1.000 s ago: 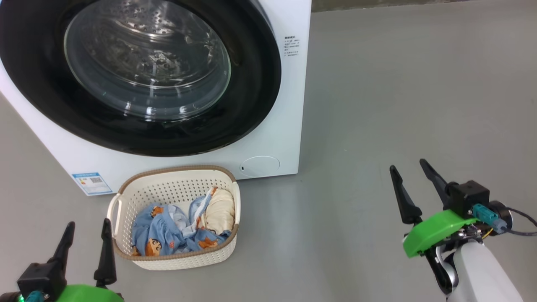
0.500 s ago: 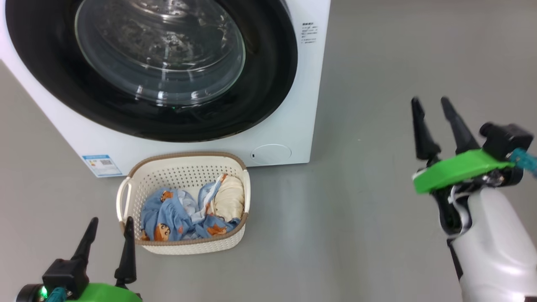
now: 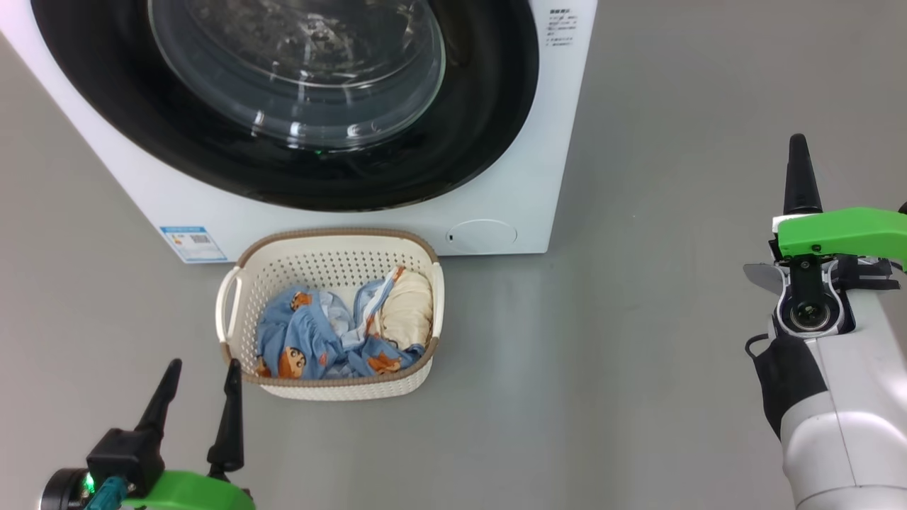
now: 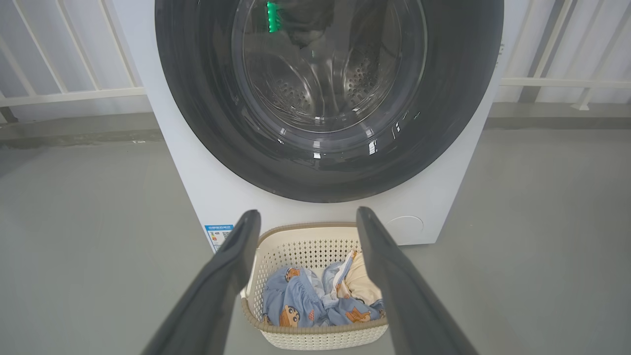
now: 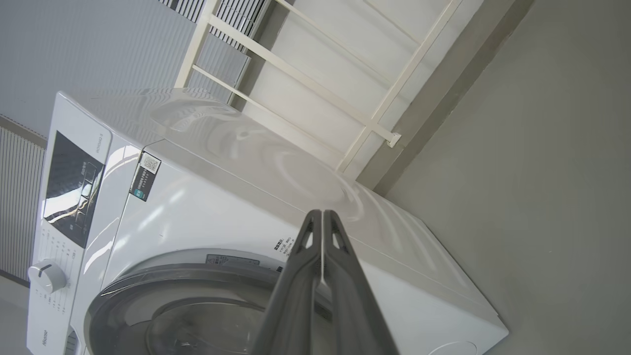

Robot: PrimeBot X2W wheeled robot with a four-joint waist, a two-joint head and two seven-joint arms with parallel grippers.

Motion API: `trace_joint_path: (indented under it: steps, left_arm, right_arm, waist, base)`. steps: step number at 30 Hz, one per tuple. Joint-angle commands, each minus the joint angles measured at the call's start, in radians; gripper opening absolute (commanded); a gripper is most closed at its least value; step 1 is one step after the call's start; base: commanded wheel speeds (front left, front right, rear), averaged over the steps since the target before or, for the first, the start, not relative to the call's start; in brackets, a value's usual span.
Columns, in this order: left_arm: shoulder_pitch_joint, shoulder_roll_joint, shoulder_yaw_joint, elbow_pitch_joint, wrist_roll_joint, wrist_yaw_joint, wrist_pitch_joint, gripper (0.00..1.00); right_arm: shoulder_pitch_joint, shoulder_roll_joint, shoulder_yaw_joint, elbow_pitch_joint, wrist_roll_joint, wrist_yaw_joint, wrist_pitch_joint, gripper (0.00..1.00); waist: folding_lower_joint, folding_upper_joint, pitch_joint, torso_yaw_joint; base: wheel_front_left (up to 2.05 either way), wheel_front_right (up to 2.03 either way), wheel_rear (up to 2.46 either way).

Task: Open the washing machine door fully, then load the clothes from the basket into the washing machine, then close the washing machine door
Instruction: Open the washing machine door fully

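Right gripper (image 3: 799, 149) higher; one basket (image 3: 354, 388)

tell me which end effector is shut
The right end effector: its two dark fingers are pressed together along a single seam. The left end effector has its fingers spread wide apart, with the basket seen between them.

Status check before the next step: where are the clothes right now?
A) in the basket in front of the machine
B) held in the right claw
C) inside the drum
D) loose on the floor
A: the clothes lie bunched in the basket, which stands on the floor before the washing machine, its door slightly ajar.
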Motion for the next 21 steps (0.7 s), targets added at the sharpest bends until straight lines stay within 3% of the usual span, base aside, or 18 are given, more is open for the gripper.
trace_joint_path:
  steps: [1, 12, 21]
  left_arm:
    - [-0.039, 0.013, 0.027, -0.021, -0.005, -0.002, -0.006, 1.0]
    - [-0.076, 0.011, 0.005, -0.025, -0.016, -0.002, -0.006, 1.0]
    - [-0.131, 0.011, -0.048, -0.025, -0.051, 0.005, -0.006, 1.0]
  right_arm:
    - [-0.043, 0.014, 0.013, -0.013, 0.018, 0.002, 0.008, 0.0]
    - [-0.207, -0.003, -0.088, 0.148, 0.173, 0.002, 0.141, 0.0]
    - [-0.481, -0.061, -0.07, 0.288, 0.145, 0.002, 0.338, 0.0]
  waist:
    - [-0.0001, 0.0, 0.012, 0.01]
    - [-0.0001, 0.0, 0.082, 0.042]
    - [-0.0001, 0.0, 0.169, 0.088]
  base:
    - [0.0, 0.0, 0.0]
    - [0.0, 0.0, 0.0]
    - [0.0, 0.0, 0.0]
